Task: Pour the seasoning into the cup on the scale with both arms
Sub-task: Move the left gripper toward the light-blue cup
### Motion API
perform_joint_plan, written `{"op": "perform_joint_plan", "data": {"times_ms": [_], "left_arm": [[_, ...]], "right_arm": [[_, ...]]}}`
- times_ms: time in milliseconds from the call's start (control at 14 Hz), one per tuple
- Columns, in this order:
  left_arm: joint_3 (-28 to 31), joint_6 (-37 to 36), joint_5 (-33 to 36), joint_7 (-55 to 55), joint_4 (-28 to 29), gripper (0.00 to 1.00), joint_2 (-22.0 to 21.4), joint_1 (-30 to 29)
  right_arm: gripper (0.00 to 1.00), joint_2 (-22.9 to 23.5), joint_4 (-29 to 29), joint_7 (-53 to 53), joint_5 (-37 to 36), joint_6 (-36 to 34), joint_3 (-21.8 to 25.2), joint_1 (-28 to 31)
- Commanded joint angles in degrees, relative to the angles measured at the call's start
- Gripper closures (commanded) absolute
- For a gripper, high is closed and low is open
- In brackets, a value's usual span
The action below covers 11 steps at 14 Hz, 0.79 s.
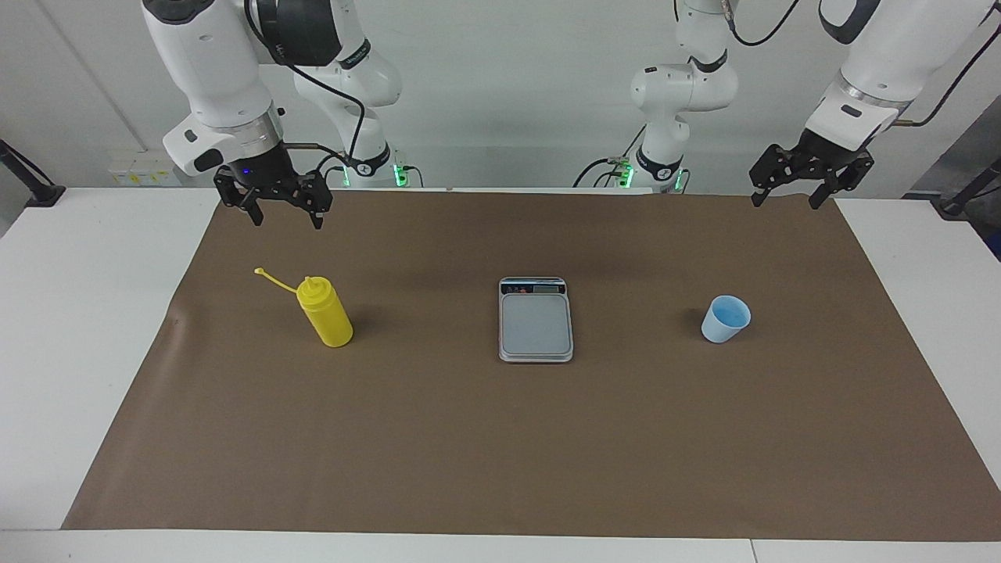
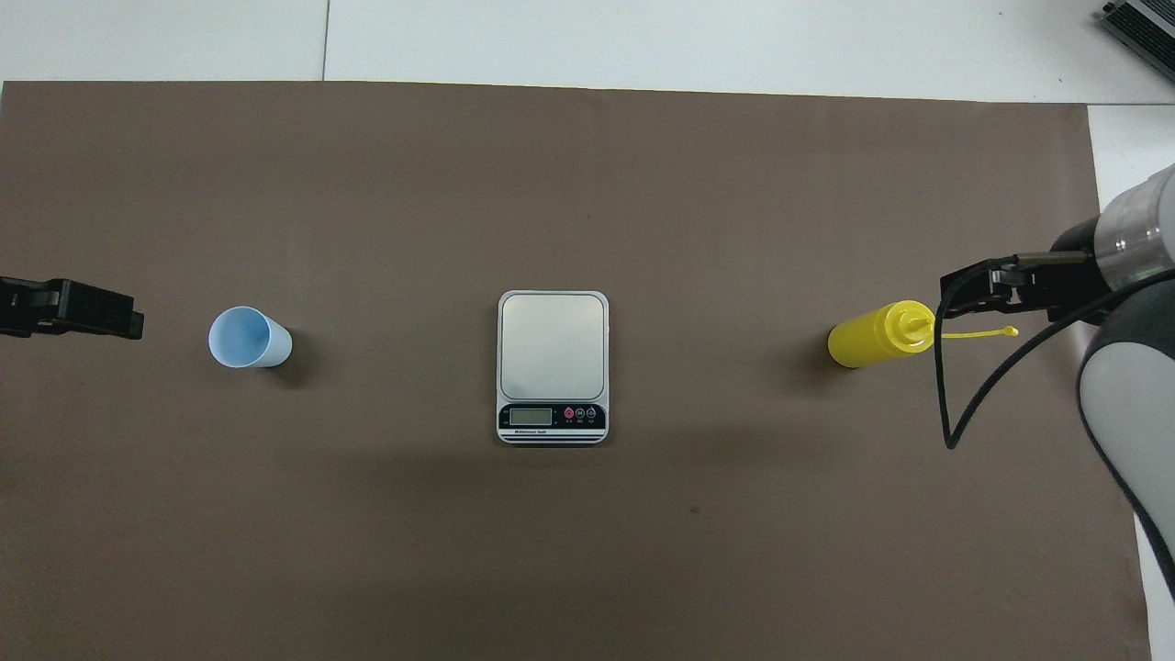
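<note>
The yellow seasoning bottle (image 1: 327, 313) (image 2: 877, 335) stands upright on the brown mat toward the right arm's end, its cap strap (image 1: 274, 280) sticking out sideways. The silver-grey scale (image 1: 536, 320) (image 2: 553, 358) lies mid-mat with a bare plate. On the mat toward the left arm's end stands the pale-blue cup (image 1: 726, 318) (image 2: 248, 337), apart from the scale. My right gripper (image 1: 286, 217) (image 2: 955, 289) hangs open over the mat near the bottle, holding nothing. My left gripper (image 1: 786, 199) (image 2: 128, 323) hangs open over the mat's edge near the cup, also holding nothing.
A brown mat (image 1: 500, 453) covers most of the white table (image 1: 70, 313). A black cable (image 2: 955, 404) loops down from the right arm beside the bottle. Bare white table borders the mat at both ends.
</note>
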<state>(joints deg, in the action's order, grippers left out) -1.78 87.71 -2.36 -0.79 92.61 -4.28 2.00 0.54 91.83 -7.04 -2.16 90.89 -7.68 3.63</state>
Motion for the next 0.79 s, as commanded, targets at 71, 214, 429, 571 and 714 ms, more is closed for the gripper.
{"op": "perform_joint_plan", "data": {"times_ms": [71, 214, 429, 571, 714], "left_arm": [[0.3, -0.2, -0.8, -1.7, 2.7, 0.00, -2.0, 0.2], [0.3, 1.8, -0.8, -2.5, 4.0, 0.00, -2.4, 0.1], [0.3, 4.7, -0.9, -2.6, 8.2, 0.00, -4.4, -0.4], [0.3, 5.5, -0.9, -2.4, 9.3, 0.00, -4.8, -0.5], [0.7, 6.2, -0.9, -2.4, 9.3, 0.00, -4.7, -1.1]], "right_arm": [[0.00, -1.3, 1.5, 1.4, 1.3, 0.7, -0.4, 1.1], [0.00, -1.3, 1.5, 1.3, 1.3, 0.7, -0.4, 1.1], [0.00, -1.3, 1.5, 1.3, 1.3, 0.7, -0.4, 1.1], [0.00, -1.3, 1.5, 1.3, 1.3, 0.7, -0.4, 1.1], [0.00, -1.3, 1.5, 1.3, 1.3, 0.7, -0.4, 1.1]]}}
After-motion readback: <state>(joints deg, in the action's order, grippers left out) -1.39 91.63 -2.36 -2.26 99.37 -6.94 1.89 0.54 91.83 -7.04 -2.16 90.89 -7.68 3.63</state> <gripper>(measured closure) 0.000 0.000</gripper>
